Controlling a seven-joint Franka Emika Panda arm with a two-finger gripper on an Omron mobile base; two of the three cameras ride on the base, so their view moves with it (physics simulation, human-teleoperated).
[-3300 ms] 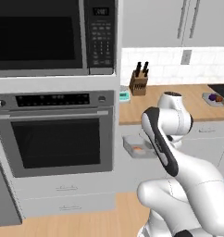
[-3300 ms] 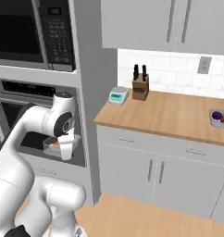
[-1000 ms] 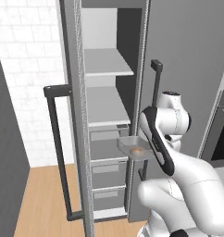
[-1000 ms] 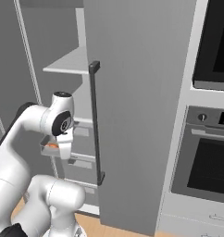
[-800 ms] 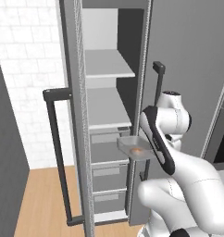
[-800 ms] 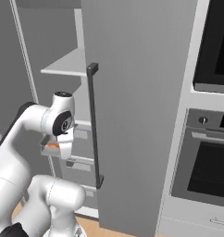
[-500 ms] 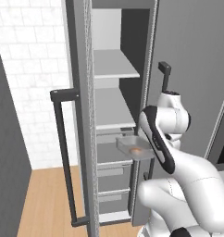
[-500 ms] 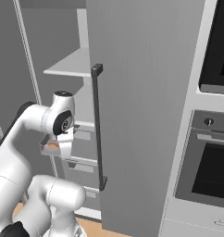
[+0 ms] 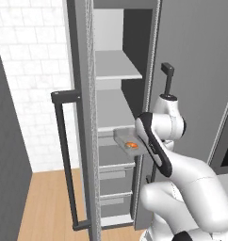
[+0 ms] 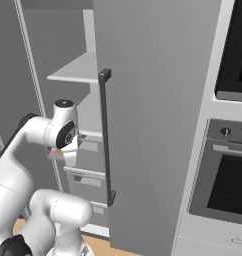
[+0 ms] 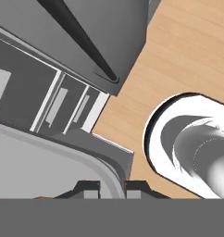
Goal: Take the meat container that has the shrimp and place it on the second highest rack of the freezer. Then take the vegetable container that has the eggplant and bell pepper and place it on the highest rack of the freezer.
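**Shrimp tray at the freezer mouth, nothing shelved yet**

You've got the meat container [image 9: 126,141] up in the air right at the open freezer [image 9: 117,94], with the shrimp [image 9: 131,144] sitting as a small orange spot on its grey floor. It hangs just below the level of the second highest rack [image 9: 115,110], in front of the drawers, not resting on anything. So the first half of the job is mid-carry: picked up and brought here, but not yet set down. Both plain shelves look bare, including the highest rack [image 9: 117,65] above. The whole second half, the eggplant and bell pepper container, is still ahead of you, by my reading.

Now the arm. Your end effector [image 11: 112,187] is closed down on the tray's rim [image 11: 109,171]; in the hand view the two dark finger tips sit close together either side of that pale edge. The camera there looks steeply down past the tray to the wooden floor [image 11: 188,55] and the door's dark bar handle [image 11: 81,41]. From the left base view the forearm folds back sharply, elbow high beside the door, with the wrist tucked in toward the shelves. My call: you need to lift a touch and push inward to clear that rack's front lip.
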